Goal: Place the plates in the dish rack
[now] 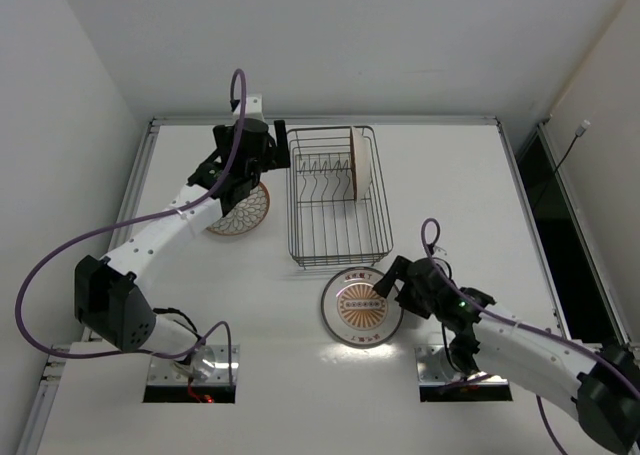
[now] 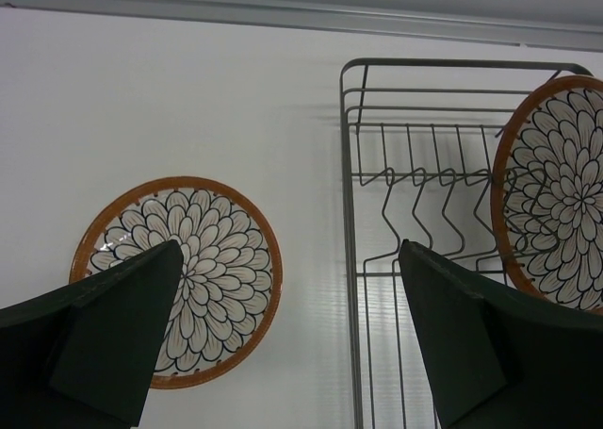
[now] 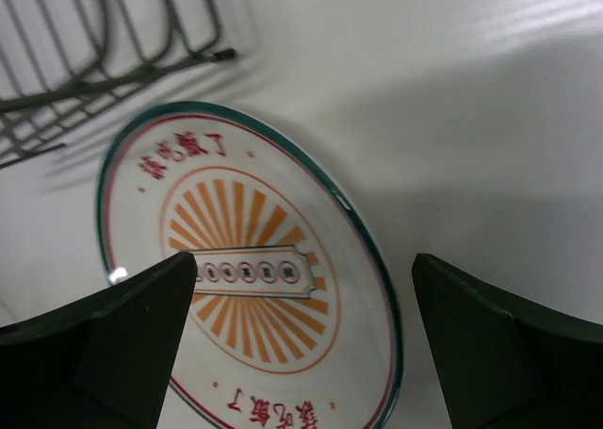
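1. Left hand [image 1: 243, 175] is wide open and grips nothing. It hangs over the far left of the table [image 1: 455, 200], just left of the rack [image 1: 338, 200].
2. Petal plate [image 2: 203, 269] lies flat and face up on the table, left of the rack and apart from it. It has an orange rim and white petals with dark outlines.
3. In the top view the left hand covers the far part of the petal plate. In the left wrist view one finger [image 2: 113, 335] overlaps the plate's near-left part, and the other finger sits over the rack's wires. Contact with the plate: cannot tell.
4. The rack is grey wire and rectangular, and sits mid-table with its long side running away from the arms.
5. Racked plate [image 1: 362, 163] stands on edge in the far right part of the rack. Its petal face is turned left, and it has the same pattern as the petal plate.
6. Sunburst plate [image 3: 250, 226] lies flat and face up on the table, just at the rack's near end. Whether it touches the rack: cannot tell. It has a green rim, orange rays, red characters and a white centre label.
7. Right hand [image 1: 392, 283] is wide open and grips nothing. It sits at the sunburst plate's right edge, with fingers [image 3: 104, 344] spread either side of that rim in the right wrist view. Whether a finger touches the plate: cannot tell.
8. Two plates are on the table and one is in the rack.
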Controlling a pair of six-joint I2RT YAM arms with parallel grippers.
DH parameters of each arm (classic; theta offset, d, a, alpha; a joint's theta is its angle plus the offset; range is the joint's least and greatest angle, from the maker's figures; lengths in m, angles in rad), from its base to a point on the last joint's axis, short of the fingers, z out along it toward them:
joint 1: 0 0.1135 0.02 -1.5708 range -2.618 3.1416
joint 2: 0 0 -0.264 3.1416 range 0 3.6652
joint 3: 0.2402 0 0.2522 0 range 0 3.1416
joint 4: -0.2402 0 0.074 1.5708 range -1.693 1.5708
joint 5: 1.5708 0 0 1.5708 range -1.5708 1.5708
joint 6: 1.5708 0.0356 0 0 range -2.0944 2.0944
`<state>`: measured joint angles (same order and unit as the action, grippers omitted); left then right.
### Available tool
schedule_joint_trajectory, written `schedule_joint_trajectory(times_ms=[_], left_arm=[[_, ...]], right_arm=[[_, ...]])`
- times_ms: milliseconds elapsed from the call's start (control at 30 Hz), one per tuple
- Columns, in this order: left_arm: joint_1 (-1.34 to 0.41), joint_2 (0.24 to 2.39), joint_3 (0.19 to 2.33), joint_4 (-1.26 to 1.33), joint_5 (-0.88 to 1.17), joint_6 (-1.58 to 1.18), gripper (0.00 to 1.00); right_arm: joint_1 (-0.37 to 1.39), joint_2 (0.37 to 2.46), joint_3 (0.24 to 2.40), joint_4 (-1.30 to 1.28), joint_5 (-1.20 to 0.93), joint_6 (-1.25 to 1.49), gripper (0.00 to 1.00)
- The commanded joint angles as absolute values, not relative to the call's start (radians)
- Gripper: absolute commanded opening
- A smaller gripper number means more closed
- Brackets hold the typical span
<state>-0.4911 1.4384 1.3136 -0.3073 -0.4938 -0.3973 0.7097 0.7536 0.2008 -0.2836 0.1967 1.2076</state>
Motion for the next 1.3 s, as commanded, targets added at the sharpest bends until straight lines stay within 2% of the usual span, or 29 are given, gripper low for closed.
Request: schedule_joint_trajectory(times_ms=[0, 167, 200, 267, 300, 467, 500, 633, 900, 1100, 1267], left_arm=[[-0.485, 1.436, 1.345, -0.296, -0.499, -0.402, 1.0], [-0.485, 1.436, 1.345, -0.296, -0.508, -0.402, 1.0], [-0.485, 1.436, 1.354, -0.296, -0.508, -0.402, 1.0], [-0.485, 1.436, 1.355, -0.305, -0.508, -0.402, 1.0], [-0.485, 1.436, 1.355, -0.305, -0.508, -0.402, 1.0], [-0.485, 1.436, 1.355, -0.305, -0.517, -0.402, 1.0], [-0.485, 1.436, 1.355, -0.305, -0.517, -0.402, 1.0], [-0.485, 1.436, 1.355, -0.305, -0.517, -0.402, 1.0], [-0.485, 1.445, 1.355, -0.305, -0.526, -0.402, 1.0], [-0.485, 1.445, 1.355, -0.314, -0.526, -0.402, 1.0], [-0.485, 1.454, 1.355, -0.314, -0.526, -0.402, 1.0]], right_arm=[[0.716, 0.798, 0.141, -0.18, 0.141, 1.305, 0.96], [0.716, 0.772, 0.143, -0.211, 0.152, 1.315, 0.86], [0.716, 0.772, 0.143, -0.212, 0.152, 1.315, 0.78], [0.716, 0.762, 0.131, -0.212, 0.143, 1.327, 0.68], [0.716, 0.762, 0.12, -0.212, 0.129, 1.327, 0.56], [0.716, 0.712, 0.12, -0.242, 0.107, 1.336, 0.26], [0.716, 0.689, 0.12, -0.253, 0.107, 1.336, 0.16], [0.716, 0.628, 0.14, -0.331, 0.107, 1.324, 0.0], [0.716, 0.503, 0.196, -0.459, 0.117, 1.292, 0.0], [0.716, 0.505, 0.265, -0.564, 0.141, 1.227, 0.0], [0.716, 0.529, 0.206, -0.505, 0.101, 1.252, 0.0]])
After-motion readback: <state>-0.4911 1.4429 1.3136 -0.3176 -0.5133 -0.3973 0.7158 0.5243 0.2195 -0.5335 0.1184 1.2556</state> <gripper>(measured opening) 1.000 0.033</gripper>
